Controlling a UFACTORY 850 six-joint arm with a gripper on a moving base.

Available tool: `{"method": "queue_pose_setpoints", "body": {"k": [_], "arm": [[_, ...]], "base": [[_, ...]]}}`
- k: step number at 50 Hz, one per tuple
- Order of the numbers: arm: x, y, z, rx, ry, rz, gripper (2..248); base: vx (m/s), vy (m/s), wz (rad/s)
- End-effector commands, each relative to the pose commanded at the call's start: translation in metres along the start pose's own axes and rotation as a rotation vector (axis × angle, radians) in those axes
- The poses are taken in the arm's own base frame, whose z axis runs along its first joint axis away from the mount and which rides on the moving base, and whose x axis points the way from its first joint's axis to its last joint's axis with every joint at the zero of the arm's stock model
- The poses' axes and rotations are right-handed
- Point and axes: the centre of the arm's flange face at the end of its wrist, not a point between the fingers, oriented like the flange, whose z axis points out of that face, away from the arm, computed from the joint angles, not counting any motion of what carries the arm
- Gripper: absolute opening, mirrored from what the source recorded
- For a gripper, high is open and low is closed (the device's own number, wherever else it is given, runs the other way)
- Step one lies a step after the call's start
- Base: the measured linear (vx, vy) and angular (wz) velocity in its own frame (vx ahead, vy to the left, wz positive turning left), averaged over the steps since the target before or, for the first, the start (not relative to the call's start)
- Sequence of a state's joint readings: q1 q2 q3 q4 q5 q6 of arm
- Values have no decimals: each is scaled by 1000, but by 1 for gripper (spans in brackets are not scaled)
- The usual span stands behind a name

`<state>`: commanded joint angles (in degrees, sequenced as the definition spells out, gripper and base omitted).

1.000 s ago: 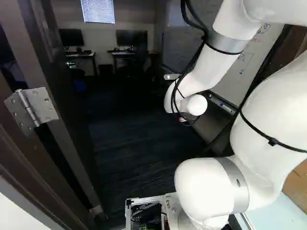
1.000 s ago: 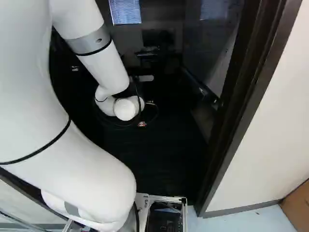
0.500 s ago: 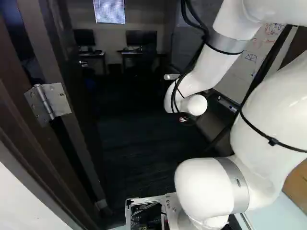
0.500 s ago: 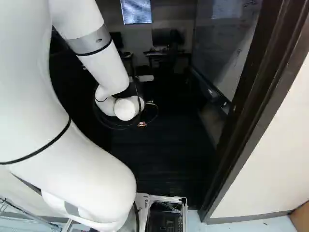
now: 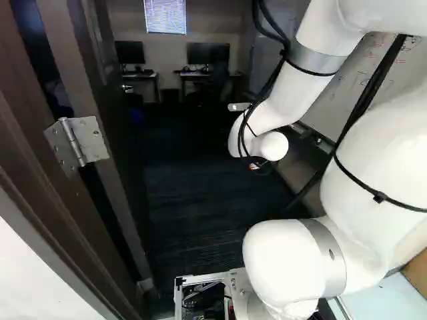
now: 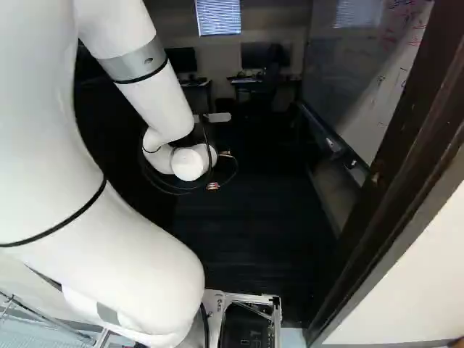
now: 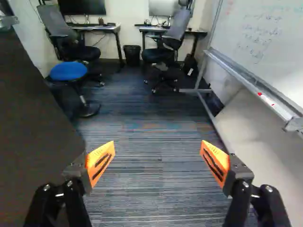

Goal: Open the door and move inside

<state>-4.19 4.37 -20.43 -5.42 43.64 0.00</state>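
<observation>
You have a dark brown door [image 7: 33,127] with a silvery hinge [image 5: 87,139]. Your arm [image 5: 380,160] is white with grey bands and black cables [image 5: 270,83]; the finger pads [image 7: 101,161] are bright orange, marked with black slots. Ahead of you, the carpet [image 7: 142,165] runs in fine dark-and-light blue-grey stripes. You'll see a vivid blue stool seat [image 7: 68,71], a black wastebasket [image 7: 132,54], and a white whiteboard [image 7: 279,71] scrawled in red and dark lines.

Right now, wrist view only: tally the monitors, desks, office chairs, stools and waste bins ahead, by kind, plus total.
Monitors: 2
Desks: 2
Office chairs: 2
Blue stool: 1
Waste bin: 1
Total: 8
</observation>
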Motion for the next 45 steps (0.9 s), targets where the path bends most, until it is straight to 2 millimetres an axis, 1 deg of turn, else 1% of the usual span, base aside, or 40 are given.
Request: {"method": "queue_pose_setpoints", "body": {"k": [14, 36, 45], "arm": [[0, 0, 0, 0, 0, 0, 247], [0, 0, 0, 0, 0, 0, 247], [0, 0, 0, 0, 0, 0, 247]], "base": [[115, 31, 139], [176, 4, -4], [115, -1, -3]]}}
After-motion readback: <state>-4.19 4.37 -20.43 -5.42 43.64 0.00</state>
